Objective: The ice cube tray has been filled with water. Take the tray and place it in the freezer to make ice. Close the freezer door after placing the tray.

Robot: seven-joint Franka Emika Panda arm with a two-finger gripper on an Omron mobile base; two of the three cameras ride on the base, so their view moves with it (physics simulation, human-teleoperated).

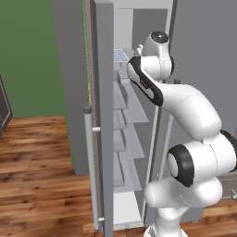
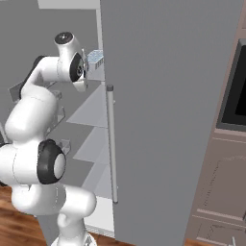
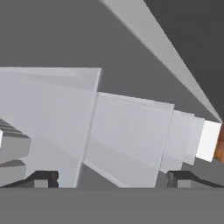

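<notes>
The claw (image 3: 109, 179) is open, with nothing between its two dark tips (image 3: 43, 178). They sit far apart at the bottom of the hand view. In front of them is a row of white shelves (image 3: 127, 135), one after the other, with a bit of brown floor (image 3: 220, 146) at the far end.

The arm (image 1: 185, 106) reaches up into the freezer (image 1: 139, 28). Its hand is near the top shelf. The tray (image 1: 120, 55) lies flat on that top shelf, just beside the hand. You can see its small pale blue squares of water (image 2: 95, 56). From the right base view the tray (image 2: 95, 58) peeks out next to the edge of the plain grey door (image 2: 168, 96). I cannot tell if the hand is touching the tray.

The freezer door (image 1: 102, 115) is wide open, seen edge on, with its long bar handle (image 1: 90, 166) to the left. More white shelves go down below the tray. The wood floor (image 1: 37, 162) is brown and the wall (image 1: 28, 55) behind is green.
</notes>
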